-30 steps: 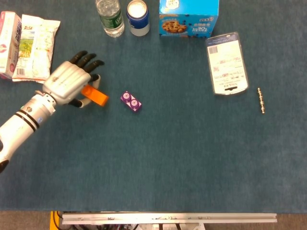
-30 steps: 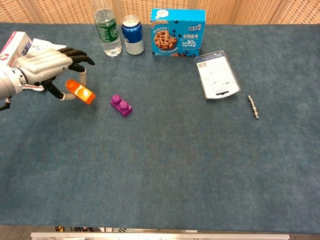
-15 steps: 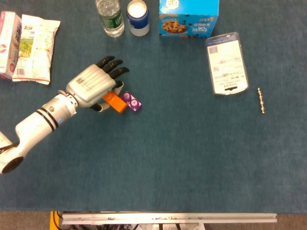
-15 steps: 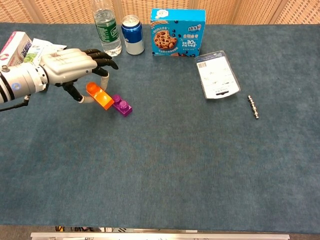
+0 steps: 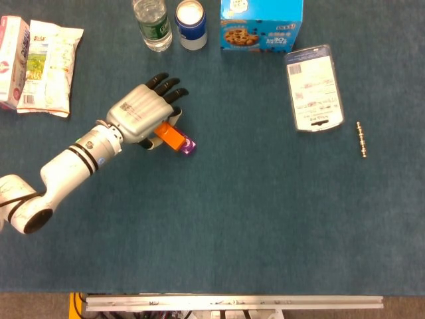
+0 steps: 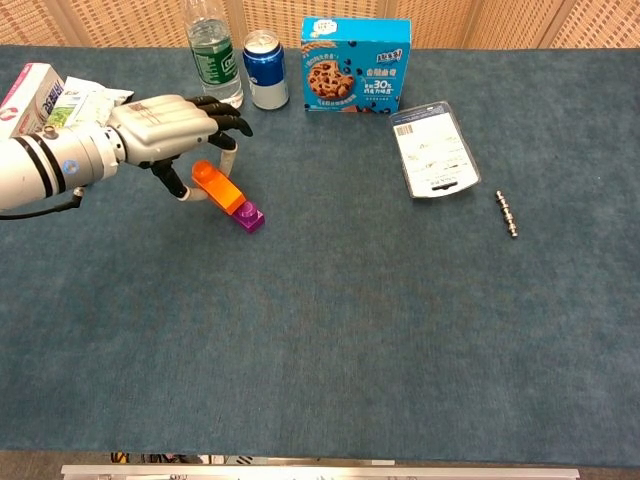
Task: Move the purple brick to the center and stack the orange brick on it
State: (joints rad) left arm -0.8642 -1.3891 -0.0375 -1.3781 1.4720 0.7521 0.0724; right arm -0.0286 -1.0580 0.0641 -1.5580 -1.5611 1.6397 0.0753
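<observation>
My left hand point(image 5: 143, 114) point(image 6: 170, 128) holds the orange brick point(image 5: 169, 136) point(image 6: 218, 187) between thumb and fingers, left of the table's middle. The orange brick is tilted and lies over the far-left end of the purple brick point(image 5: 188, 147) point(image 6: 251, 217), covering most of it. Only the purple brick's right end shows past the orange one. Whether the two bricks touch is unclear. My right hand appears in neither view.
At the back stand a water bottle point(image 5: 152, 22) point(image 6: 211, 55), a blue can point(image 5: 190, 22) point(image 6: 265, 67) and a blue cookie box point(image 5: 261, 25) point(image 6: 356, 63). Snack packets point(image 5: 40, 61) lie far left. A clear package point(image 5: 313, 86) point(image 6: 433, 148) and a small metal rod point(image 5: 361, 139) point(image 6: 507, 213) lie to the right.
My left hand has carried the orange brick rightward from beside the snack packets to over the purple brick. The purple brick has stayed in place.
</observation>
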